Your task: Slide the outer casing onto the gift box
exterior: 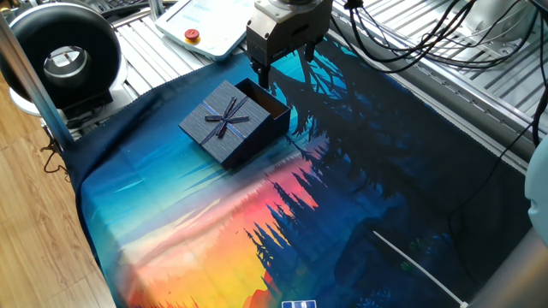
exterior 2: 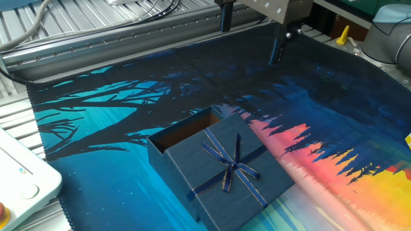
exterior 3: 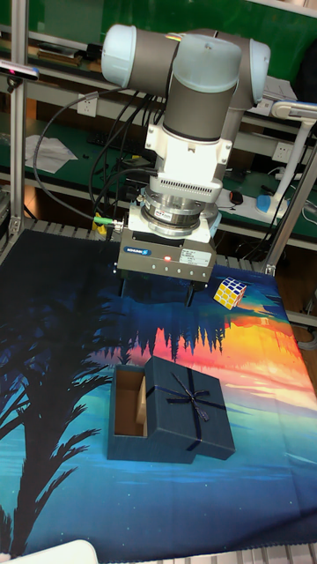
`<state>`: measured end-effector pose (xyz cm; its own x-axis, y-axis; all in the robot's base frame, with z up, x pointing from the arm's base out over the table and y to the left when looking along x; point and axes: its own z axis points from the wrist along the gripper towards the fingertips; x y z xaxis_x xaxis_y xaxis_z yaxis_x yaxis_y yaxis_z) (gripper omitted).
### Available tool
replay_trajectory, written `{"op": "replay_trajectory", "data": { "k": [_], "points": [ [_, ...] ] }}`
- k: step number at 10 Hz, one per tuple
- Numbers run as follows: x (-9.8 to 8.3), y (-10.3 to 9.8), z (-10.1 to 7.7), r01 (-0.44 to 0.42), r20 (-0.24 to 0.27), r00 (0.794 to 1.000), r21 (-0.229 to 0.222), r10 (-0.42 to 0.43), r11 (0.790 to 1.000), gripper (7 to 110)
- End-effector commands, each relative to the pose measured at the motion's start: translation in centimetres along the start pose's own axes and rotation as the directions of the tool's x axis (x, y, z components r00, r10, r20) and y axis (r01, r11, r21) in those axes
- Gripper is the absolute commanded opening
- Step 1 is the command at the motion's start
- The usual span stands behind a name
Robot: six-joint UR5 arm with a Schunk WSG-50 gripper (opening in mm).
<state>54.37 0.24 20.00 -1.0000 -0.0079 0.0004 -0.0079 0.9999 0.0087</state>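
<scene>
The outer casing [exterior: 224, 122] [exterior 2: 231, 170] [exterior 3: 189, 407], a ribbed navy lid with a thin bow on top, rests askew on the open box. It covers most of the gift box [exterior: 267, 101] [exterior 2: 186, 131] [exterior 3: 130, 414]. A narrow strip of the box's brown inside still shows at one end. My gripper [exterior: 287, 68] [exterior 2: 250, 38] [exterior 3: 156, 293] hangs above and just behind that exposed end, clear of both. Its fingers are spread open with nothing between them.
A small colour cube [exterior 3: 230, 293] sits on the cloth beyond the gripper. A white pendant with a red button [exterior: 201, 21] and a black round device [exterior: 64, 56] stand off the cloth's edge. Cables [exterior: 411, 34] hang over the metal frame behind.
</scene>
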Motion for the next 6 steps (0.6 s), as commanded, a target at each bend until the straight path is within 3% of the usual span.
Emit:
{"op": "replay_trajectory", "data": {
  "k": [1, 2, 6],
  "points": [
    [-1.26, 2.74, -0.14, -0.179, 0.031, 0.983, -0.108, 0.183, 0.978, 109],
    [-1.27, 2.75, -0.15, -0.179, 0.031, 0.983, -0.108, 0.183, 0.978, 7],
    [-1.3, 2.72, -0.17, -0.177, 0.031, 0.983, -0.106, 0.182, 0.978, 7]
  ]
}}
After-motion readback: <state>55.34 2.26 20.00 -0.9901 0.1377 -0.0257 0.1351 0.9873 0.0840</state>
